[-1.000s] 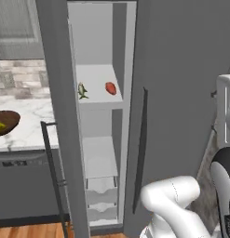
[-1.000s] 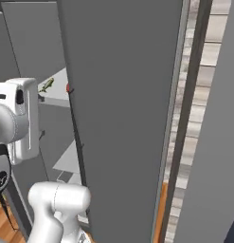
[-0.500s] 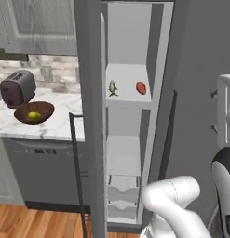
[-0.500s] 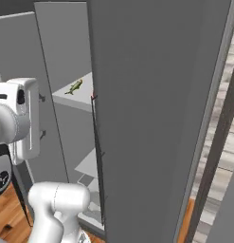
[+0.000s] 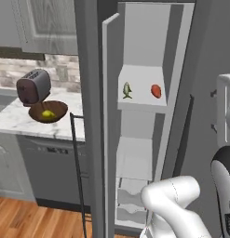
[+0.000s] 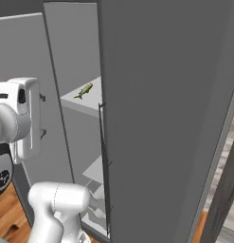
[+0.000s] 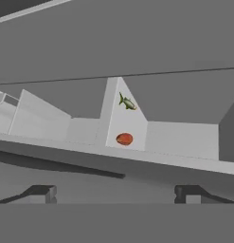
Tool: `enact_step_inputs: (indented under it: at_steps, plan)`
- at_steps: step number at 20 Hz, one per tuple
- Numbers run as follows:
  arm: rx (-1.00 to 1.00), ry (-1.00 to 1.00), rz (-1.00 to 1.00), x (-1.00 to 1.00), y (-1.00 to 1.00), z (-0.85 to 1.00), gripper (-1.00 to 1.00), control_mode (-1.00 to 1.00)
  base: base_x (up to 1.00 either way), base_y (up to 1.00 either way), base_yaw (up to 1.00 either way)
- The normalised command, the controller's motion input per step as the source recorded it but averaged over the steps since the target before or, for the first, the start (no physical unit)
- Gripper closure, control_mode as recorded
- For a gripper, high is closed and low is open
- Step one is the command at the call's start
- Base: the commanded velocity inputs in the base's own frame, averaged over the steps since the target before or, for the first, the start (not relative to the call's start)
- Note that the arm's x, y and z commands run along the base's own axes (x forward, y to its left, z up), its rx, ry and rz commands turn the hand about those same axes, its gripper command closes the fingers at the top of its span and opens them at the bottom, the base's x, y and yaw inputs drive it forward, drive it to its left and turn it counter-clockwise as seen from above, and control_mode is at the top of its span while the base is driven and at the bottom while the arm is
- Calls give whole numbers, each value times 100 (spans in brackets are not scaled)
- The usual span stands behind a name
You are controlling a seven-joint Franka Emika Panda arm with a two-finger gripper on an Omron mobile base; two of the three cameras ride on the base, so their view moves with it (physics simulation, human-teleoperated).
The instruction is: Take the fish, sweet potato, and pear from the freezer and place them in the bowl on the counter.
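The freezer [image 5: 139, 28] stands open. On its white shelf lie the fish [image 5: 127, 90] and, to its right, the sweet potato [image 5: 156, 91]. The hand view looks in from a distance, with the fish [image 7: 127, 102] above the sweet potato [image 7: 124, 138]. A yellow-green pear [image 5: 48, 114] rests inside the brown bowl [image 5: 60, 110] on the marble counter [image 5: 11, 122] to the left. My gripper [image 7: 116, 194] is open and empty, well short of the shelf. From the right base view, the fish [image 6: 84, 90] shows past the door's edge, with the gripper [image 6: 42, 116] at the left.
A dark toaster [image 5: 33, 86] stands behind the bowl. The freezer's left door, with a dark bar handle [image 5: 79, 162], juts out between counter and shelf. The right door [image 6: 166, 118] looms close beside the arm. White drawers [image 5: 130, 200] sit low in the freezer.
The base has driven and both base views have shifted: the freezer now sits further right and closer, and the toaster, bowl and pear have moved inward. The gripper stays open.
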Motion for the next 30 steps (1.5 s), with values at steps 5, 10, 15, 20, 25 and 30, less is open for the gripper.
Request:
enact_step_inputs:
  at_steps: [5,10,15,20,25,30]
  plan:
    - [0,0,0,0,0,0,-100,100,99,44,5]
    - [0,0,0,0,0,0,-100,100,99,8,23]
    - [0,0,0,0,0,0,-100,100,30,-48,44]
    - [0,0,0,0,0,0,-100,100,3,-88,17]
    - [0,0,0,0,0,0,-100,100,63,-21,2]
    - [0,0,0,0,0,0,-100,100,97,11,-14]
